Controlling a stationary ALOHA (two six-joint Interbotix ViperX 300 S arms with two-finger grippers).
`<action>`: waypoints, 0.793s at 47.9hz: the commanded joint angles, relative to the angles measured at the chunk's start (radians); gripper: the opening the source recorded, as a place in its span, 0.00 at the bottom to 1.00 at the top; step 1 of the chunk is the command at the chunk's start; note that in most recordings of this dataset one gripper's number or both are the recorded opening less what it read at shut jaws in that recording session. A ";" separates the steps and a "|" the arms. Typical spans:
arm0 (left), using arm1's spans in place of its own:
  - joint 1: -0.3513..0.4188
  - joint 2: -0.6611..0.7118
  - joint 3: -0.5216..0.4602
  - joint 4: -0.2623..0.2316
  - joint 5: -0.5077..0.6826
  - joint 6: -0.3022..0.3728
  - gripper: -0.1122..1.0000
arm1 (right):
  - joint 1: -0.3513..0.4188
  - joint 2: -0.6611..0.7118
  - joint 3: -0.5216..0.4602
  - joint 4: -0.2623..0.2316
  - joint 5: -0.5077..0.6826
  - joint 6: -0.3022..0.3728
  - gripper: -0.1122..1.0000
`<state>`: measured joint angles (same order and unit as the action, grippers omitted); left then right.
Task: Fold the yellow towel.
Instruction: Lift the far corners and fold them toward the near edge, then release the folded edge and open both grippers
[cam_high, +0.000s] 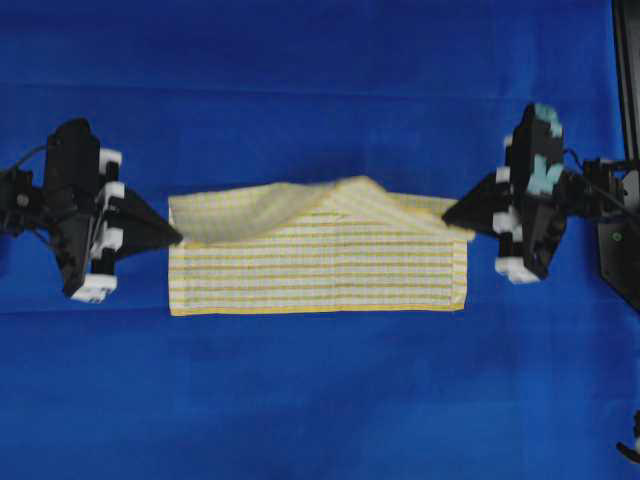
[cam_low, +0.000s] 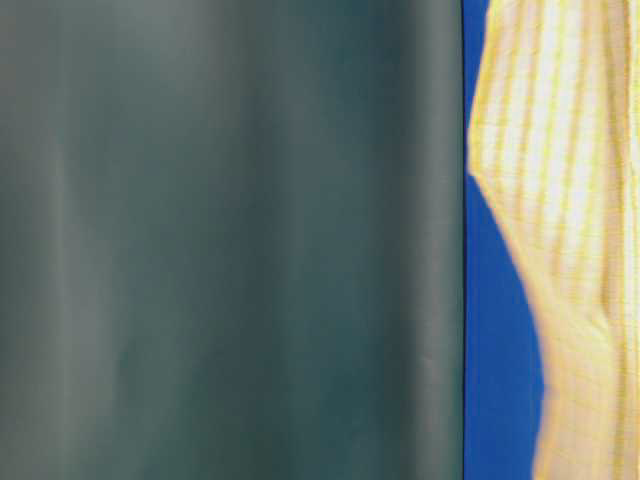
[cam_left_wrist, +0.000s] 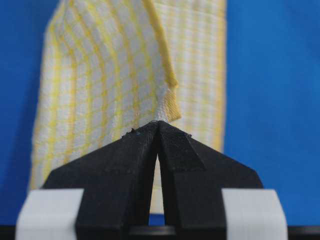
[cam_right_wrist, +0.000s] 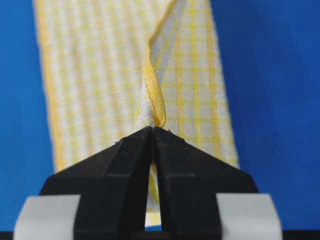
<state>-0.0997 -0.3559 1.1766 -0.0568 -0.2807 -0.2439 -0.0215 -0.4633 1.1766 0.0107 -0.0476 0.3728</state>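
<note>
One yellow towel (cam_high: 320, 265) is lying across the middle of one blue tablecloth (cam_high: 320, 400), its upper layer lifting into a ridge between two grippers. The left gripper (cam_high: 176, 237) is pinching the towel's left corner with its jaws pressed together, and the right gripper (cam_high: 447, 214) is clamping the right corner the same way, both tips meeting on the hem.
</note>
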 joint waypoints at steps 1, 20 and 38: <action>-0.035 -0.009 -0.006 -0.002 0.006 -0.018 0.10 | 0.041 -0.006 -0.009 0.003 0.000 0.015 0.12; -0.054 -0.002 -0.005 -0.002 0.026 -0.052 0.10 | 0.098 0.046 -0.026 0.003 0.003 0.028 0.12; -0.055 0.091 -0.012 -0.003 0.051 -0.055 0.10 | 0.149 0.164 -0.061 0.003 0.006 0.029 0.12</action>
<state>-0.1503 -0.2838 1.1796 -0.0583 -0.2270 -0.2991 0.1135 -0.3114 1.1367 0.0107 -0.0322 0.4019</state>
